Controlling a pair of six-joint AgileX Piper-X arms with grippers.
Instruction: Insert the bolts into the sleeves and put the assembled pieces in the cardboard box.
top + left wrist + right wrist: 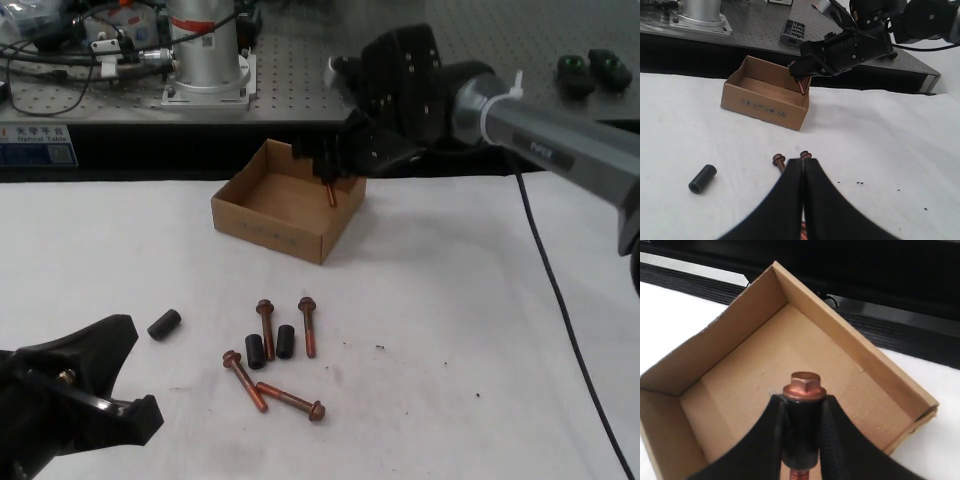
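The right gripper [802,412] pinches a sleeve [801,435] holding a bolt [804,384] over the box [730,335]. The left gripper [803,167] is pressed together.

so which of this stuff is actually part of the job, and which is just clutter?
Job:
- cardboard box
- four loose bolts
- three loose sleeves
- bolt-in-sleeve piece, held in the right arm's fingers over the box

Lying about:
- metal post
- cables
- two dark objects on the rear bench
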